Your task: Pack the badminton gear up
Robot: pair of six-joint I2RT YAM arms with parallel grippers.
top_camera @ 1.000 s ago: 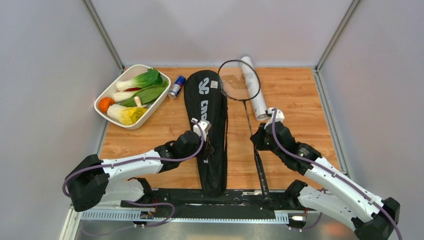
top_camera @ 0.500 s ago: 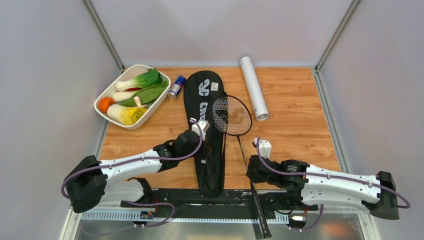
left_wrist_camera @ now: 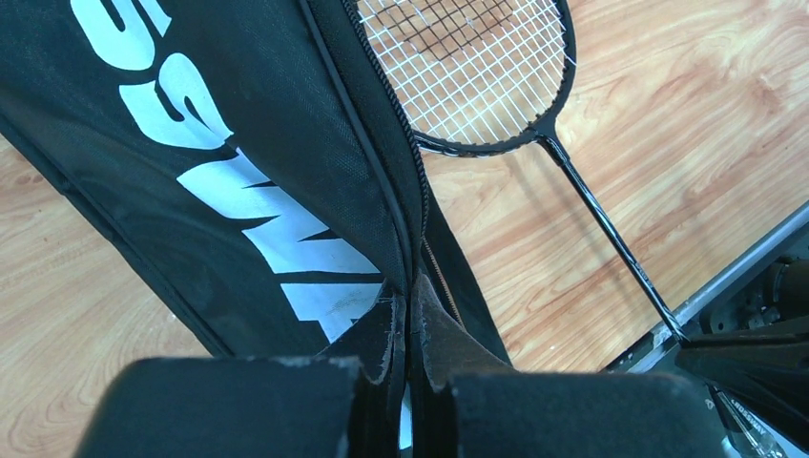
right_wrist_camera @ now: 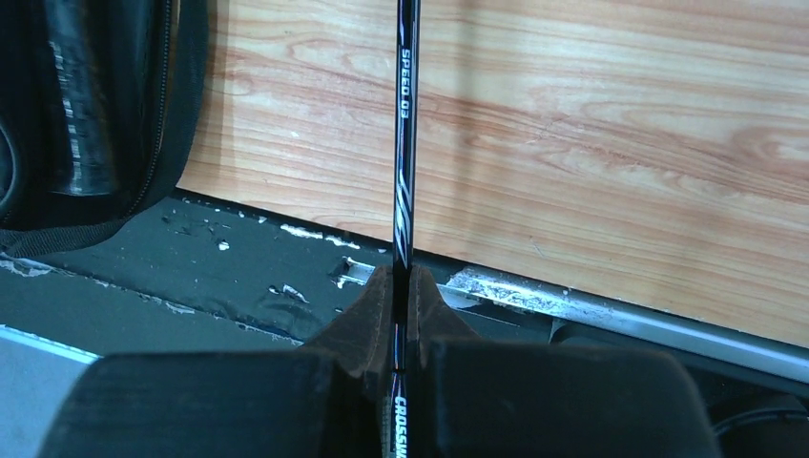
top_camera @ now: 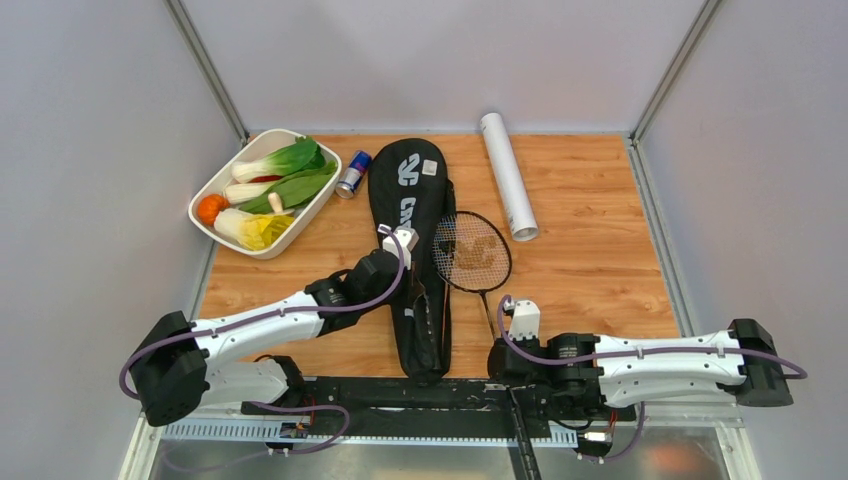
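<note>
My right claw, clenched on the shaft of the thin dark-framed racket, has dragged it back. Its head now lies just beside the black fabric racket bag, whose zip edge my left claw pinches. I judge it ready to slide in.

I've got the black CROSSWAY bag lying lengthwise on the wood, white lettering up, its right-hand zipper edge pinched in the left gripper. Just right of the bag lies one dark-framed racket — head close to the bag's edge, brownish logo on the strings, thin shaft clamped in the right gripper. The white tube lies farther right of the bag, apart from the racket.
</note>
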